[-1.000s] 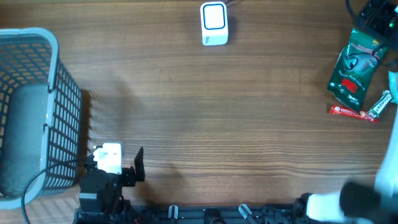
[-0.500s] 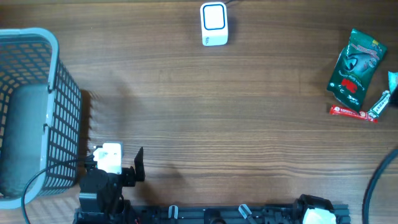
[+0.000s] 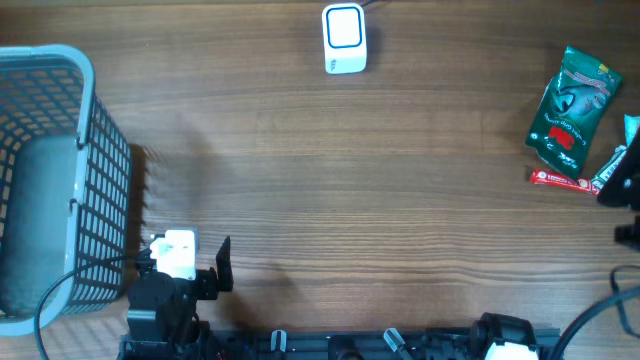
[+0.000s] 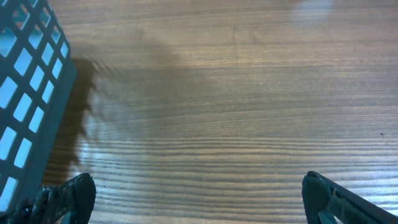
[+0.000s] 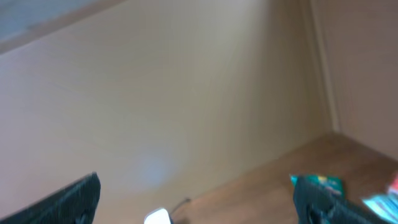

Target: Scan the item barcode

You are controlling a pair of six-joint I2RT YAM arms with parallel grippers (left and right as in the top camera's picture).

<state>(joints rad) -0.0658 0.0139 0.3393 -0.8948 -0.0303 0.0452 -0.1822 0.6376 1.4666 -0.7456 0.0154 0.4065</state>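
Pouch (image 3: 570, 110), green, lies flat at the far right of the table (image 3: 350, 190); we see nothing touching it. A red stick (image 3: 566, 181) lies just beside its near end, and a white packet (image 3: 610, 170) touches the right end of that stick. We locate the scanner (image 3: 345, 39), white with a blue-rimmed face, at the far edge near the centre, well apart from the pouch. A grey basket (image 3: 100, 160) stands at the far left.

We find the left gripper (image 4: 199, 202) at the near left, just beside the basket, over bare wood, its jaws spread wide and empty. The right gripper (image 5: 202, 199) is tilted up toward a plain wall, its jaws likewise spread wide with nothing between them. In its blurred view the pouch (image 5: 317, 182) and scanner (image 5: 158, 216) show low in the frame.
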